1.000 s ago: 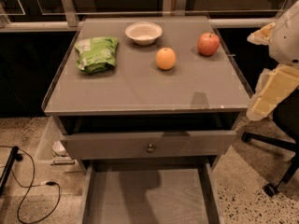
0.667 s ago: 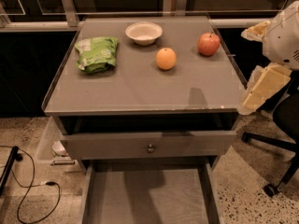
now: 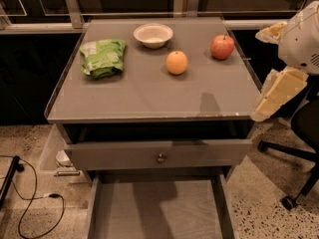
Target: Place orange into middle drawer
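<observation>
The orange (image 3: 177, 62) is lying free on the tabletop (image 3: 149, 96), between the bowl (image 3: 153, 35) and the red apple (image 3: 222, 47). The gripper (image 3: 274, 96) is hanging beside the right edge, apart from the fruit; whether it is open or closed I cannot tell. I am fearing two things: a sideways touch sending the round orange rolling, or the nearer apple being taken instead. The middle drawer (image 3: 157, 210) is standing open below.

Office: swivel chair (image 3: 305, 126) beside claw (image 3: 265, 107), right

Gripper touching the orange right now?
Apart. The camera view shows the gripper beside the right edge of the table, while the orange sits near the table's middle, with bare surface between them.
</observation>
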Robot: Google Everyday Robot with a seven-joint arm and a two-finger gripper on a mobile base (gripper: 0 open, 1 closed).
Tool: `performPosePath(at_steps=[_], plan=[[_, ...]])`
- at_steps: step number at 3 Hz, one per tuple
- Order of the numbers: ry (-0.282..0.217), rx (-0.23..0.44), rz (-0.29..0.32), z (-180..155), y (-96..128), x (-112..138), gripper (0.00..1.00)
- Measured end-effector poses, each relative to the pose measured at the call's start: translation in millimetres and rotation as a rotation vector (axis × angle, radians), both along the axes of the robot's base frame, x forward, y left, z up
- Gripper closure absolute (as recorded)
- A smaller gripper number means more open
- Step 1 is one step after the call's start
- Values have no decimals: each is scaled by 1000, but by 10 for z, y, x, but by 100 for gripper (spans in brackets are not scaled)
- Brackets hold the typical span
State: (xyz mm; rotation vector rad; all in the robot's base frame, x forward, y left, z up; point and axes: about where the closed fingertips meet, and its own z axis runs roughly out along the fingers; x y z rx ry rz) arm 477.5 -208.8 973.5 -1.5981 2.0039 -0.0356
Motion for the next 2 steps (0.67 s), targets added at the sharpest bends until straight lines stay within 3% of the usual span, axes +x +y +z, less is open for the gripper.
performPosePath(at_steps=[1, 2], plan=[[-35, 59, 49, -194, 184, 256, 0], [-64, 149, 71, -347, 377, 715, 0]])
